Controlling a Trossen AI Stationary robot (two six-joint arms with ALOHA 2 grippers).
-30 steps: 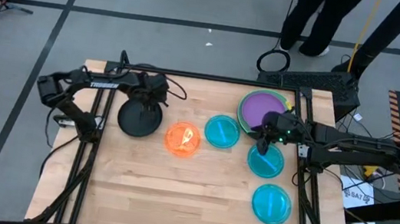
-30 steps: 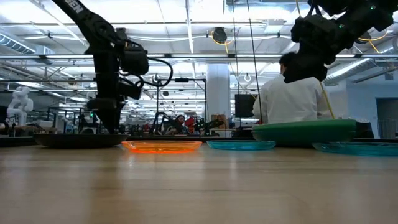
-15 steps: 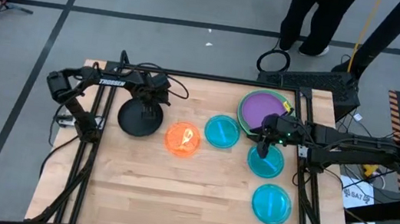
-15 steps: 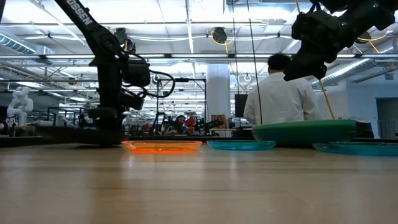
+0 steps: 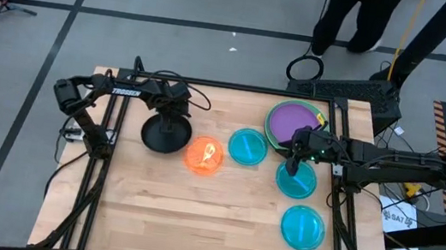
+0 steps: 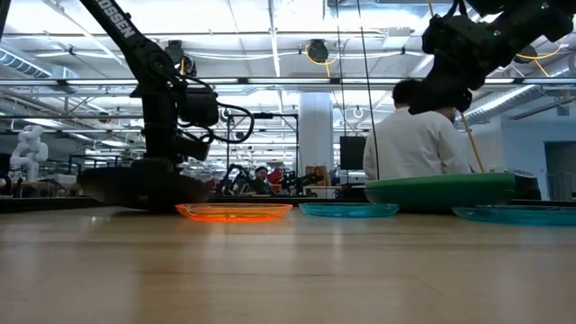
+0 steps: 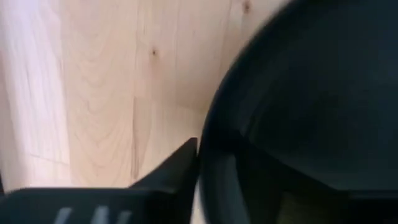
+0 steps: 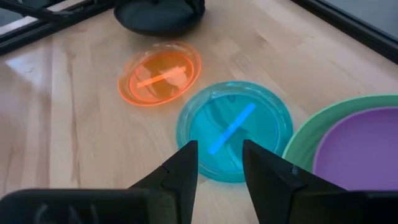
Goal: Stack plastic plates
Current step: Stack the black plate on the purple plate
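Moved: black plate (image 5: 165, 134) shifted toward orange plate (image 5: 203, 155), rim pinched in left gripper (image 5: 169, 116) jaws
Right gripper (image 5: 294, 163): jaws narrowly parted, empty
Next: carry it to purple plate (image 5: 293, 120)

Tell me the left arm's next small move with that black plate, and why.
Probably lift it a little higher: the left gripper has the black plate tilted beside the orange plate, one edge low near the table, so it would scrape if carried sideways.

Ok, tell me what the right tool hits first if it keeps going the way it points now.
Probably the cyan-blue plate straight ahead of the right tool, which sits beside the orange plate. Depth is unclear, so it may reach the bare table first.
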